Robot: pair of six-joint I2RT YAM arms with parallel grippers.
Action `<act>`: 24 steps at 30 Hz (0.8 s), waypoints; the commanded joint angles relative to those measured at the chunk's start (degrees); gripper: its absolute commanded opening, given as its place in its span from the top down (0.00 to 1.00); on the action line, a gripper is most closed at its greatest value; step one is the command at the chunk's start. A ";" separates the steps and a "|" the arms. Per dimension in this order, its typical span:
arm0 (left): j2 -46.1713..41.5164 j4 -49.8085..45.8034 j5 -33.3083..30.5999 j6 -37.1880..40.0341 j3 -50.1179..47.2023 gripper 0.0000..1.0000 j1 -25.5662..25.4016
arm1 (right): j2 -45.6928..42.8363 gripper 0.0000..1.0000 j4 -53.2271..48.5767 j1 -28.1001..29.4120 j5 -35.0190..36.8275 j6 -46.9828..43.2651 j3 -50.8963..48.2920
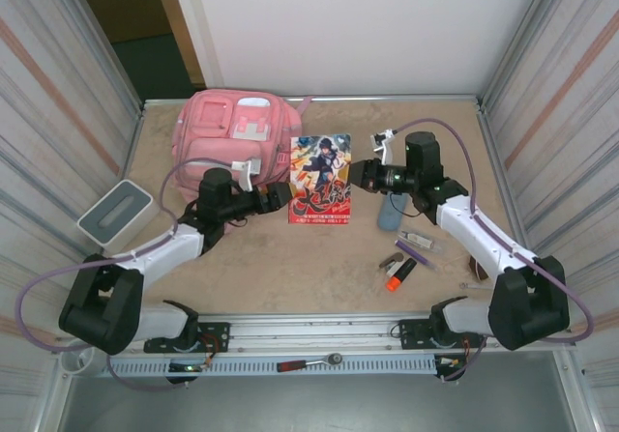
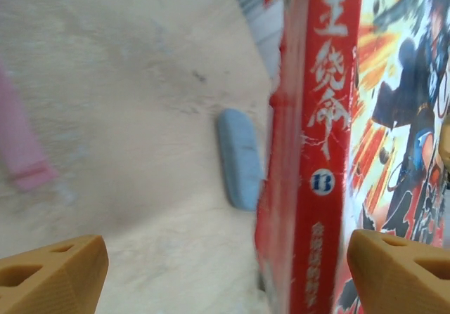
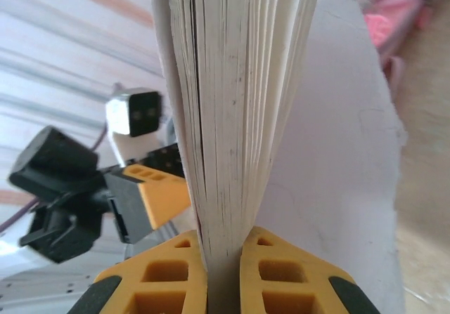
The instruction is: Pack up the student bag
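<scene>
One pink fabric student bag (image 1: 218, 128); one glossy red-spined comic book (image 1: 320, 179), pages pinched in right end effector (image 3: 223, 272); left end effector (image 2: 225, 265) spread wide; one rounded grey-blue case (image 2: 238, 159).

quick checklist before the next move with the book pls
1. Right pincer gripping the book: ok, shut on its page edge.
2. Left pincer open: ok, jaws stand wide either side of the spine.
3. Student bag ready to take the book: cannot tell; the top view gives its front pockets, not whether the main compartment is unzipped.
4. Path from book to bag: not ok, the left arm lies between them.
5. Book lifted off the table: ok.
</scene>
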 commanded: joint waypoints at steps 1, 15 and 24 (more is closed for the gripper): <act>-1.66 6.93 7.67 -4.59 2.67 0.14 0.01 | -1.57 1.00 5.51 2.27 -4.74 2.72 3.38; -5.58 13.81 10.81 -6.01 2.70 1.00 -0.10 | 0.08 0.46 1.89 0.64 0.08 1.58 0.81; -9.86 18.21 14.14 -6.06 3.14 1.00 -0.49 | 1.58 0.09 17.17 5.52 -4.36 5.66 -1.78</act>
